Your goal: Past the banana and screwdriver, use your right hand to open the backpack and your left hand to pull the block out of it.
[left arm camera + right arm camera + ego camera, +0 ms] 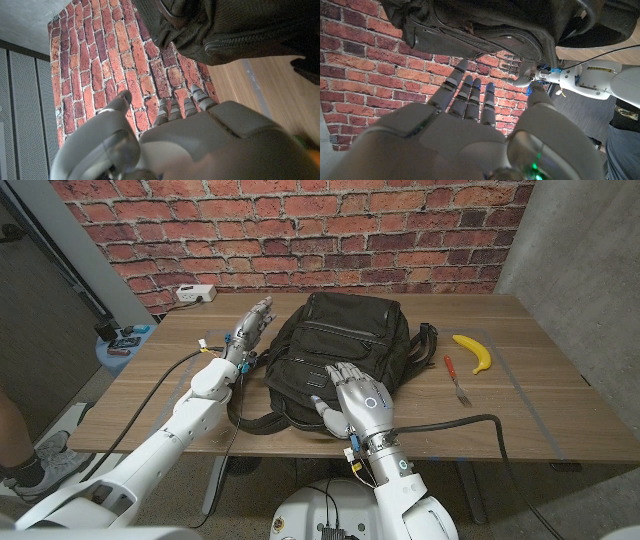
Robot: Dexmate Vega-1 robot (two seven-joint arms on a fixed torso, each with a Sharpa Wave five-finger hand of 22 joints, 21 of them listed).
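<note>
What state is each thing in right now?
backpack: lying flat, zipped shut
left robot hand: open, beside the backpack
right robot hand: open, over the backpack's near edge
banana: lying untouched
screwdriver: lying untouched

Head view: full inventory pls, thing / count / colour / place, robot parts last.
backpack: 1, black, table middle, lying closed
banana: 1, yellow, right of backpack
screwdriver: 1, red handle, between backpack and banana
power strip: 1, white, far left table edge
table: 1, wooden
brick wall: 1, red, behind table
person's leg: 1, left picture edge
left hand: 1, grey, open, beside backpack's left side
right hand: 1, grey, fingers spread, over backpack's near edge
</note>
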